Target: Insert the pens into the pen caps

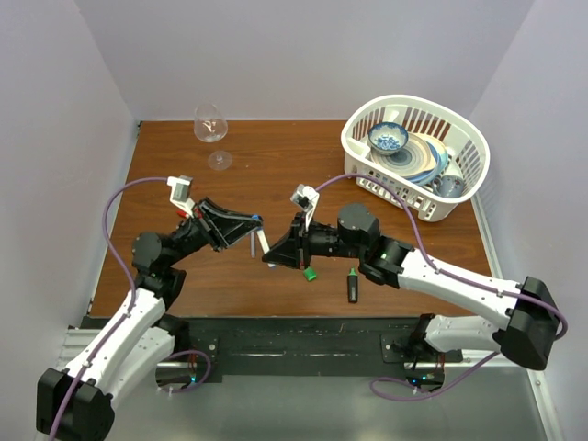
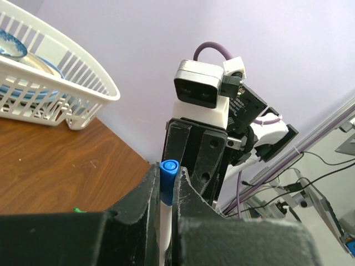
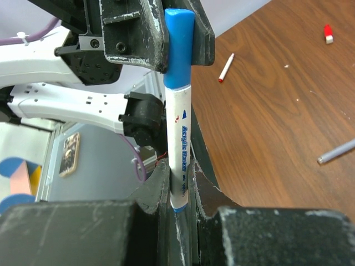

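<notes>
Right gripper (image 3: 178, 191), bottom centre, clenches white pen (image 3: 180, 138); we read "Acrylic Marker" in blue on it. Left gripper (image 3: 176, 33), top centre, grips its blue cap (image 3: 178, 66).

In the right wrist view the lower end of the white pen (image 3: 178, 138) shows in front of the fingers of the right gripper (image 3: 180, 177), and a grey pen (image 3: 337, 151) on the desk (image 3: 277, 100) is cut off at the right edge. In the left wrist view the left gripper (image 2: 166, 177) hides most of the barrel, and the basket (image 2: 94, 76) runs off the left edge.
</notes>
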Robot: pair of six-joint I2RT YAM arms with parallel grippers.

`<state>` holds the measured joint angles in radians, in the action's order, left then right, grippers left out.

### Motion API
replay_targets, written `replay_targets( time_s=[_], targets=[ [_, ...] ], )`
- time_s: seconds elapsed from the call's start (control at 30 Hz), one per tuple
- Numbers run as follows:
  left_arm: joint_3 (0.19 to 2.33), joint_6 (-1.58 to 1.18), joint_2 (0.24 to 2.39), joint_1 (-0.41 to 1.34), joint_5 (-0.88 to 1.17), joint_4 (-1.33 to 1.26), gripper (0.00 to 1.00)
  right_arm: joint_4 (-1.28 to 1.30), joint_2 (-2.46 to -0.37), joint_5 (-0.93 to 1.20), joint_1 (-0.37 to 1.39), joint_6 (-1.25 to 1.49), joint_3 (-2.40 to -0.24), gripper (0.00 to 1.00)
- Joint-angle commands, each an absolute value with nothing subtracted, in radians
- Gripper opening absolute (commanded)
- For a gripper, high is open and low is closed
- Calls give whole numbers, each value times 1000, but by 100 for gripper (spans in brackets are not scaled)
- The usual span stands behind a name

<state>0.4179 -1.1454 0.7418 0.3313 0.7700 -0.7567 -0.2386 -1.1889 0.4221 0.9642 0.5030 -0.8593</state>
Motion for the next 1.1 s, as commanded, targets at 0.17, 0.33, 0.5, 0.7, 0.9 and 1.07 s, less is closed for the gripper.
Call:
replay_targets(
  time_s=[0.17,0.33,0.5,0.7,0.9,1.07],
  targets=[
    [314,-1187,672,402,965,-761,0,-410,-1210,325,907,439,-1097,0],
    [325,-1068,657,414,996,-640,0,-370,-1213,341,899,428,-1149,0],
    [288,-1069,661,477,962,-683,0,-353,-1226,333,890,414,-1172,0],
    [256,-1046,710,546,963,-715,0,-354,-1238,328,868,384,-1195,0],
    [258,-1055,735,548,1008,-738,0,-377,-1215,385,776,405,-1193,0],
    [267,-1078,770,551,1035,-787,0,-408,-1200,422,758,413,-1167,0]
  ],
)
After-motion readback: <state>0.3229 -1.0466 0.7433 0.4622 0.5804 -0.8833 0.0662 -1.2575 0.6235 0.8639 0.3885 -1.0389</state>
